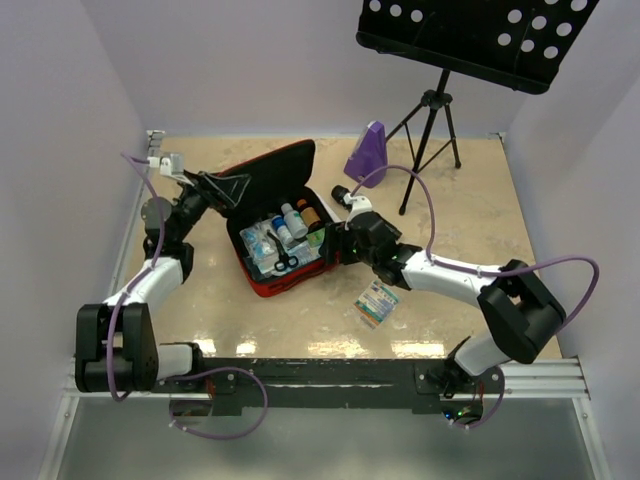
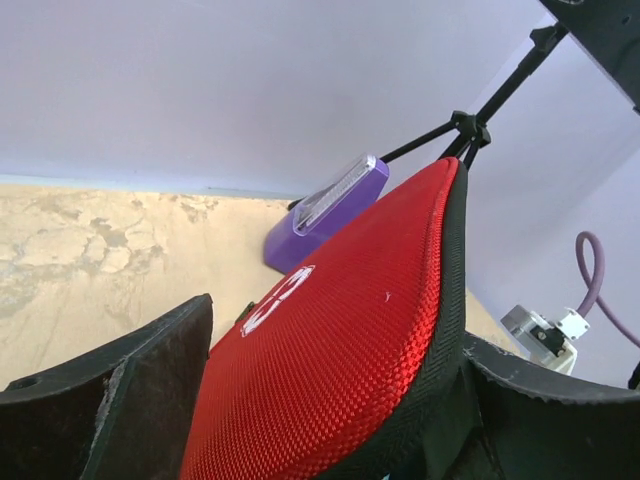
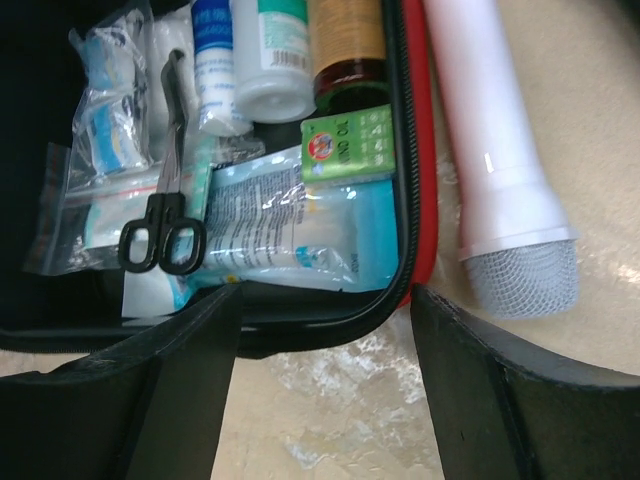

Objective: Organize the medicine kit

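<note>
The medicine kit (image 1: 283, 232) lies open in the middle of the table, red outside with a black lining. Its lid (image 1: 268, 170) stands up at the back. Its tray holds black scissors (image 3: 160, 230), bottles (image 3: 270, 50), a green packet (image 3: 348, 145) and clear blue packets (image 3: 290, 225). My left gripper (image 1: 218, 187) is open and its fingers straddle the lid's left edge; the left wrist view shows the red lid (image 2: 350, 320) with the white cross between them. My right gripper (image 1: 338, 245) is open and empty, low over the table at the kit's near right corner (image 3: 400, 290).
A white microphone with a grey mesh head (image 3: 500, 150) lies along the kit's right side. A colourful packet (image 1: 376, 303) lies on the table near the right arm. A purple metronome (image 1: 367, 155) and a black music stand (image 1: 470, 40) are at the back.
</note>
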Controlling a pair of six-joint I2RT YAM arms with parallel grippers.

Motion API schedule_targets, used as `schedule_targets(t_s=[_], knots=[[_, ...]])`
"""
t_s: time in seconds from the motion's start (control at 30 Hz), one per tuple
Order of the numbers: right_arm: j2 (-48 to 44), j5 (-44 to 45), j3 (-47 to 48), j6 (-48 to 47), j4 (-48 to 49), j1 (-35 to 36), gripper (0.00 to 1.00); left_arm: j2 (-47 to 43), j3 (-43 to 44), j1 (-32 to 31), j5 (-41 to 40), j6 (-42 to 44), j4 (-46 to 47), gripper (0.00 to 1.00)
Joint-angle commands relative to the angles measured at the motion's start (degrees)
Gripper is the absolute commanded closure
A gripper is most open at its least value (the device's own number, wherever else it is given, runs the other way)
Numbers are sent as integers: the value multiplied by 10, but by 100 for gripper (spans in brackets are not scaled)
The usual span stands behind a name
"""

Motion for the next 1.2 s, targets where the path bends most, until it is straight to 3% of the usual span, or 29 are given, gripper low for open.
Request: schedule_targets(t_s=[0.0,0.33,0.6,0.7,0.77,0.93,1.03,1.17], knots=[[-18,-1,-11,-12,17,12,28,-21,-9,-11,-29,56,-10,20],[-25,7,-16,-12,12,14,28,24,93,-18,-53,99,-96,20],[-18,5,-25,-11,14,14,28,17,128,-18,-48,122,-108,32],[-20,7,-26,-9,13,14,29,31,137,-18,-14,115,-104,44],[-25,9,-28,-5,15,14,29,35,137,-18,-2,111,-102,60],[-44,5,-33,-2,14,15,29,17,118,-35,8,103,-102,79],[-53,5,-34,-1,12,15,29,-20,94,-44,10,110,-109,83],[-76,-2,-26,7,12,16,27,-91,70,-92,-18,180,-187,83]])
